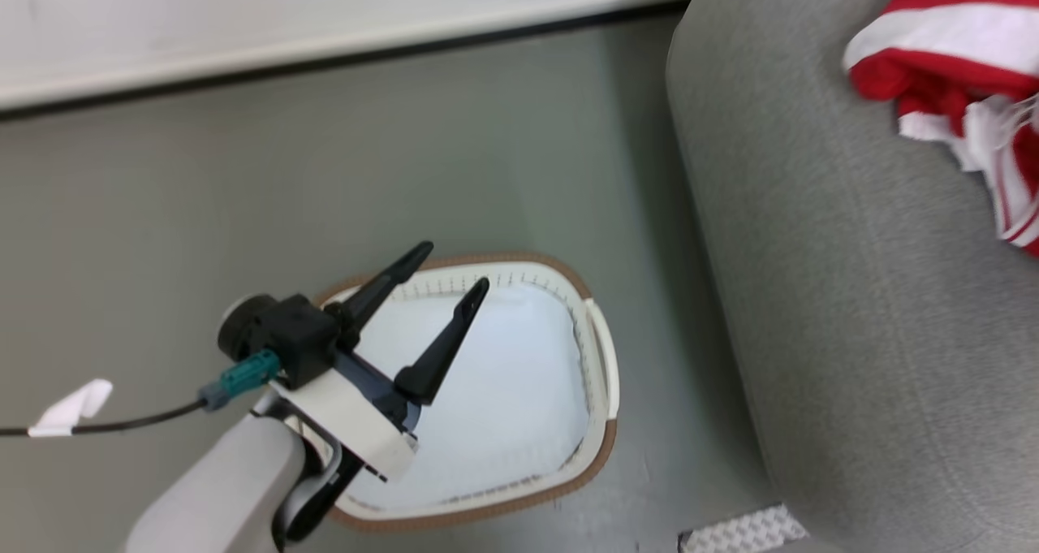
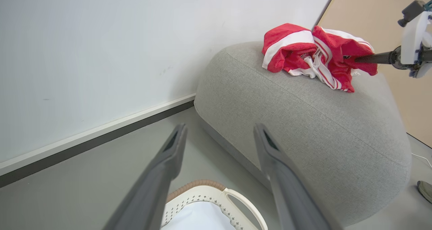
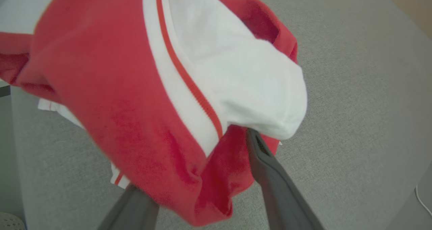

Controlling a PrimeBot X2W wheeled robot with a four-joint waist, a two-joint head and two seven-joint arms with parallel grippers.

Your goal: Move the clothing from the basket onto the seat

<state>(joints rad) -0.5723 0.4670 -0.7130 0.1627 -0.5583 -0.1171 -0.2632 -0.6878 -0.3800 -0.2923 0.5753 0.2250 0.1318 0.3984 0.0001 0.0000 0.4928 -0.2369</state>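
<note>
Clothing [image 2: 287, 44] on the seat [image 2: 303, 128] bears unreadably small white lettering [image 2: 302, 56].

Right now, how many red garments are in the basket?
0. The basket holds just a white pad; the clothing lies bunched on the seat, against the right tool. The left tool hides part of the basket's floor.

Left pincer [image 2: 220, 126] gapes wide at 6 o'clock, basket [image 2: 209, 191] peeking between. Clothing [image 2: 290, 47] sits heaped on the seat [image 2: 303, 122] at 1 o'clock, right pincer [image 2: 354, 58] touching its edge.
</note>
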